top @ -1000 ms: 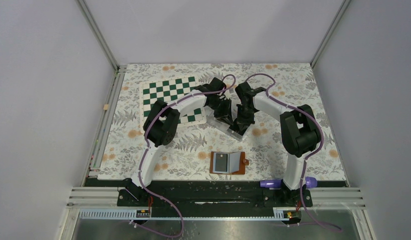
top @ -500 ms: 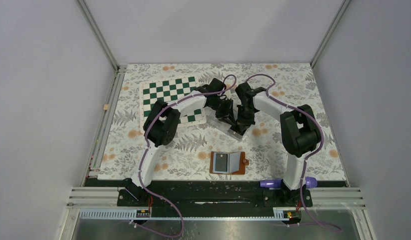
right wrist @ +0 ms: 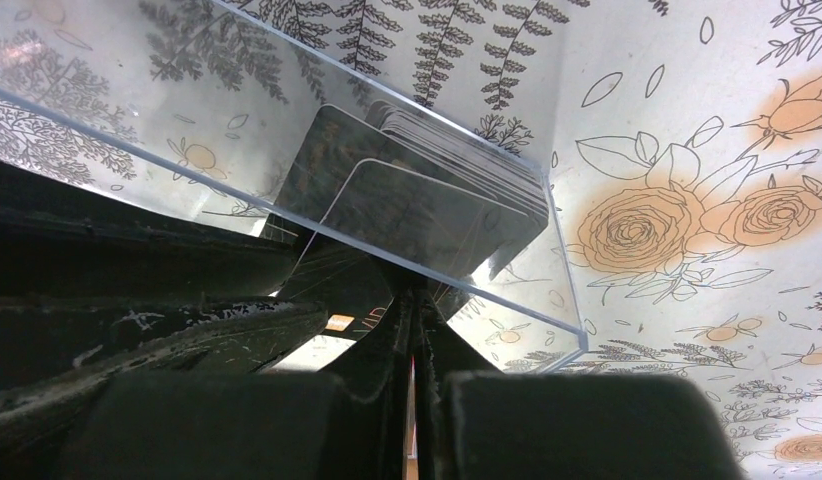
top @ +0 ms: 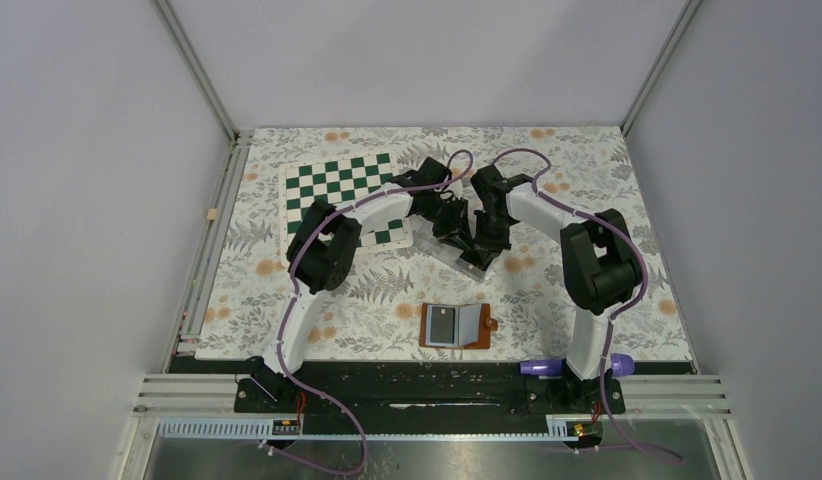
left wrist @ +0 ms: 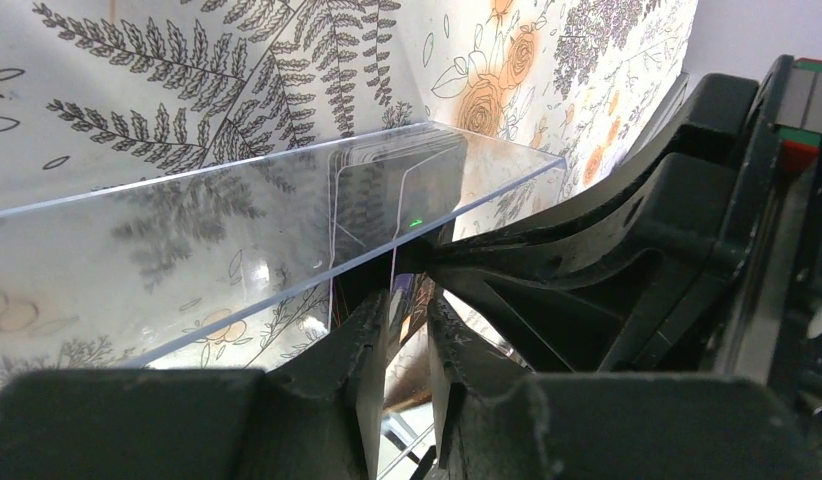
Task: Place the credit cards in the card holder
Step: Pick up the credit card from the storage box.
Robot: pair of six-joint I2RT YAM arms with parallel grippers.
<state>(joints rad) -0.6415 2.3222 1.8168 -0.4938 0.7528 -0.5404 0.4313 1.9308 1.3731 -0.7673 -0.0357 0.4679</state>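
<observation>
Both grippers meet over a clear plastic box (top: pixel 439 250) at the table's middle. A stack of black credit cards (right wrist: pixel 427 200) stands inside it and also shows in the left wrist view (left wrist: pixel 387 190). My right gripper (right wrist: pixel 415 310) (top: pixel 479 240) is shut on one black card with an orange mark (right wrist: pixel 332 300), held just outside the box wall. My left gripper (left wrist: pixel 402 310) (top: pixel 455 230) is narrowly open, with that card's edge (left wrist: pixel 392 295) between its fingers. The brown card holder (top: pixel 455 325) lies open near the front edge, with a card in its pale sleeve.
A green-and-white chessboard (top: pixel 332 185) lies at the back left, under the left arm. A purple object (top: pixel 537 367) sits at the front edge by the right arm's base. Grey walls close in the floral table.
The left gripper has edged slightly toward the right gripper at the box. Nothing else has visibly moved.
</observation>
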